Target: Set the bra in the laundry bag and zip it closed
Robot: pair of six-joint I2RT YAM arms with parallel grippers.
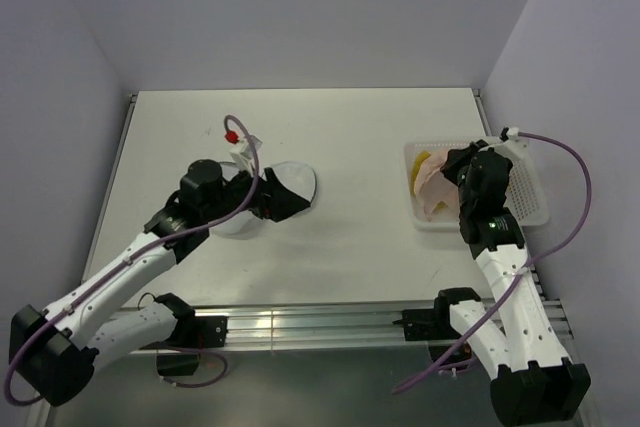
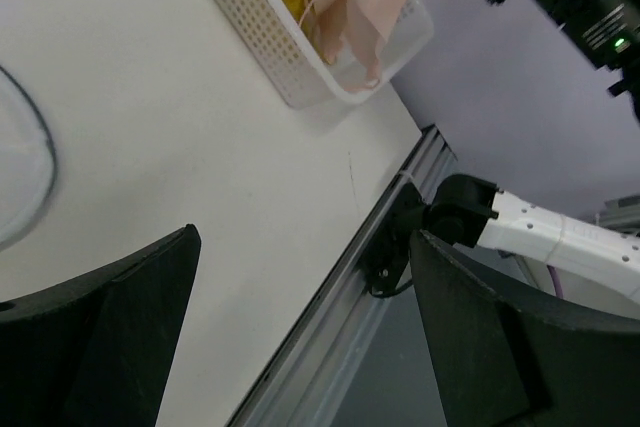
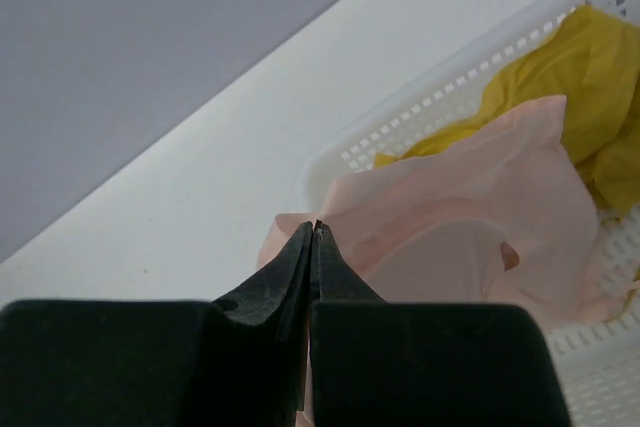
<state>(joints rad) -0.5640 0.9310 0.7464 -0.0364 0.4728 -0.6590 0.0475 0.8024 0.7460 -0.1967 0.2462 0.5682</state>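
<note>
Top cam: left gripper (image 1: 288, 197) spread wide, bag (image 1: 302, 178) just beside it. Left wrist: nothing between its fingers. Right wrist: right gripper (image 3: 315, 233) pinched together on the bra (image 3: 480, 207) edge, held up above the basket (image 3: 430, 107). Fabric's caught. Looks like the pickup step; next is taking it to the bag.

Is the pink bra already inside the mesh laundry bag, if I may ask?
No, the pink bra hangs from the right gripper over the white basket, well apart from the laundry bag.

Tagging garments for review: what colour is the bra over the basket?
The bra is pale pink; the right wrist view shows it best.
</note>
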